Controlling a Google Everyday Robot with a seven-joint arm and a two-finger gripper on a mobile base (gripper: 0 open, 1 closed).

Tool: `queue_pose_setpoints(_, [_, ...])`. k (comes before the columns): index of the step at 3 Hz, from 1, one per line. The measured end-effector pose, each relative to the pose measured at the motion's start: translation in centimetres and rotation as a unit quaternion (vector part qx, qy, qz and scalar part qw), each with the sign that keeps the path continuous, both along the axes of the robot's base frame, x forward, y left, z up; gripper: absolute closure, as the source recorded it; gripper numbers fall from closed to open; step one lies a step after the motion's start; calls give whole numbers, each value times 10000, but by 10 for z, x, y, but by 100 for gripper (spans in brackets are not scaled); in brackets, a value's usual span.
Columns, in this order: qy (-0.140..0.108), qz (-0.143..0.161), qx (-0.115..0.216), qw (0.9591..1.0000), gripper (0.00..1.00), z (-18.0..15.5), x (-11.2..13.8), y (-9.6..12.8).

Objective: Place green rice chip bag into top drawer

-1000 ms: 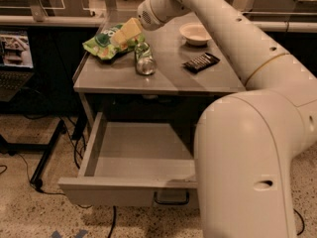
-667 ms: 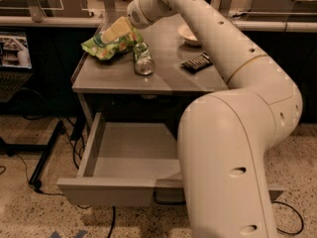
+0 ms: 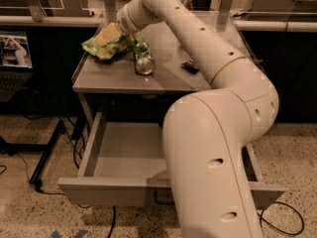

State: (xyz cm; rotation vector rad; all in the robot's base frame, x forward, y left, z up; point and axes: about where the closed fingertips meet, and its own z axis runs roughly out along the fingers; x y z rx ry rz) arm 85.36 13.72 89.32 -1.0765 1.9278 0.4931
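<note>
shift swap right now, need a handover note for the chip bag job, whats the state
Claw: at the green rice chip bag, back left of the table; hold unconfirmed.
Bag: on the tabletop, next to the can.
Top drawer: pulled open below the table, partly hidden by the arm.
Done: drawer open, claw at bag.
Left: lift the bag, carry it down, release it in the drawer.

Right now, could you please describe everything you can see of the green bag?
The bag is bright green, crinkled and glossy, with pale markings. It lies flattish at the back left of the table, right beside the can. The gripper is over its upper part, hiding some of it.
</note>
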Motion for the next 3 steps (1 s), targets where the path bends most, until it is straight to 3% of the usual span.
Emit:
queue_pose_setpoints(2, [-143,-163,-586,9980,0,-38,12,24])
queue_pose_setpoints(3, [-142,-164,-614,9979,19,-41,12,24])
